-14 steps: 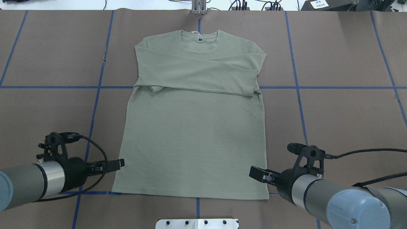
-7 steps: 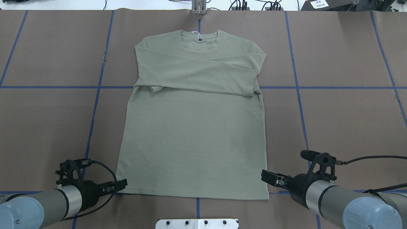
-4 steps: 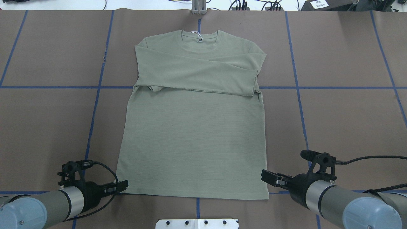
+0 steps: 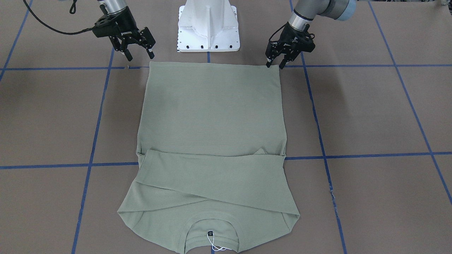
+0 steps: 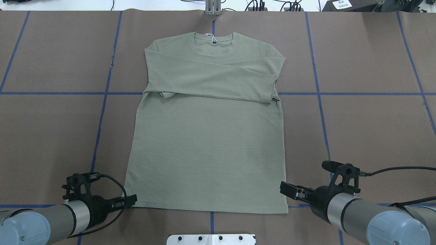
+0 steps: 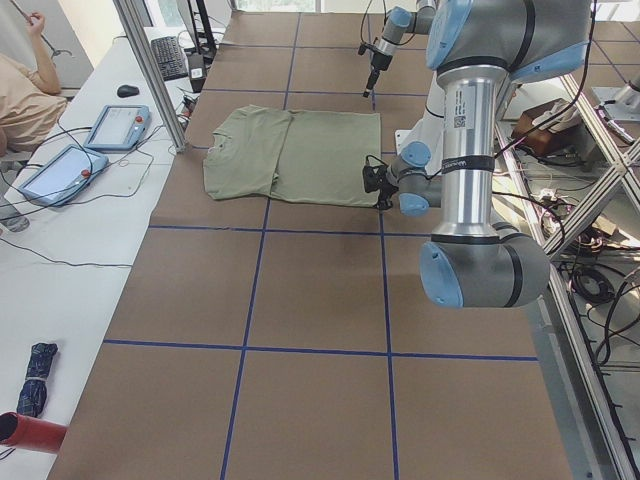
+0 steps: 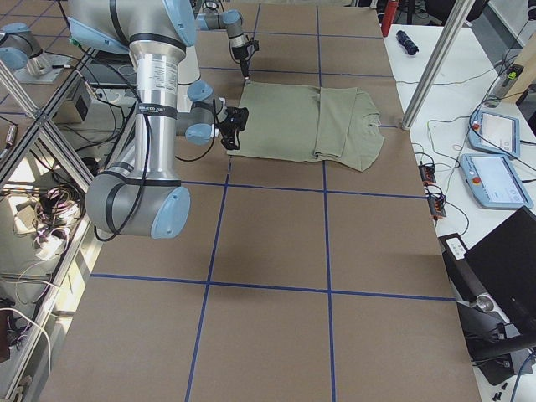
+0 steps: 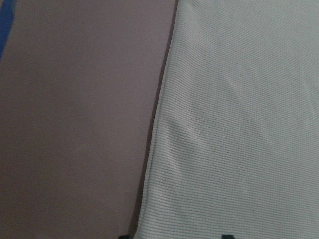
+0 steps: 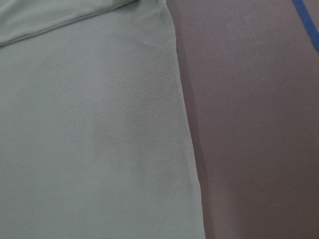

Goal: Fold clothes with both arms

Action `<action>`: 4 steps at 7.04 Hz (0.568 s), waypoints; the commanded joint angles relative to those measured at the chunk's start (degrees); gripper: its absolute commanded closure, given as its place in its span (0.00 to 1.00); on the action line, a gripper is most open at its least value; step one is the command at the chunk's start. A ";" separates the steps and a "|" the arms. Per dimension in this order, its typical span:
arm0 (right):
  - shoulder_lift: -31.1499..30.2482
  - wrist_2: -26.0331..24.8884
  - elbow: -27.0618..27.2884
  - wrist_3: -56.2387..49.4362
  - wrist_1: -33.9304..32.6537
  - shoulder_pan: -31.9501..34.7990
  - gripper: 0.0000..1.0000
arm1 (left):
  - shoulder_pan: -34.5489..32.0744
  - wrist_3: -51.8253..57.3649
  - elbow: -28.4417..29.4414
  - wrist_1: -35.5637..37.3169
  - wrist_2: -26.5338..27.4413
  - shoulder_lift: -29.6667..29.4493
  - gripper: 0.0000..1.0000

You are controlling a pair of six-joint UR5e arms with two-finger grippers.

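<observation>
The pale green shirt [image 5: 207, 153] lies flat on the brown table, neck at the far side and both sleeves folded across the chest. My left gripper [image 5: 132, 200] sits low at the hem's near-left corner, on the right in the front-facing view [image 4: 274, 65]. It is open, and the left wrist view shows cloth [image 8: 239, 124] between its two fingertips. My right gripper [image 5: 284, 189] hovers open just outside the hem's near-right corner, with nothing in it [image 4: 140, 55]. The right wrist view shows the shirt's side edge [image 9: 89, 139] beside bare table.
The white base pedestal [image 4: 208, 24] stands just behind the hem, between the two arms. Blue tape lines [image 5: 102, 112] grid the table. A metal post [image 5: 213, 8] stands at the far edge. A person [image 6: 20, 80] sits by a side table with tablets.
The left gripper has pulled back toward the robot, from beside the shirt's lower edge to its hem corner. It has sunk lower. The shirt has not moved.
</observation>
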 commanded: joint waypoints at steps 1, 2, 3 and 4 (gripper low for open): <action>0.00 0.00 -0.09 0.07 0.00 -0.09 0.00 | 0.12 0.17 0.09 0.16 -0.04 0.02 0.32; 0.00 0.00 -0.09 0.07 0.00 -0.09 0.00 | 0.38 0.18 0.96 0.07 -0.04 -0.16 0.32; 0.00 0.00 -0.17 0.07 0.00 -0.09 0.00 | 0.56 0.18 1.40 -0.02 -0.13 -0.24 0.32; 0.00 0.00 -0.17 0.07 0.00 -0.09 0.00 | 0.64 0.18 1.41 -0.10 -0.13 -0.25 0.32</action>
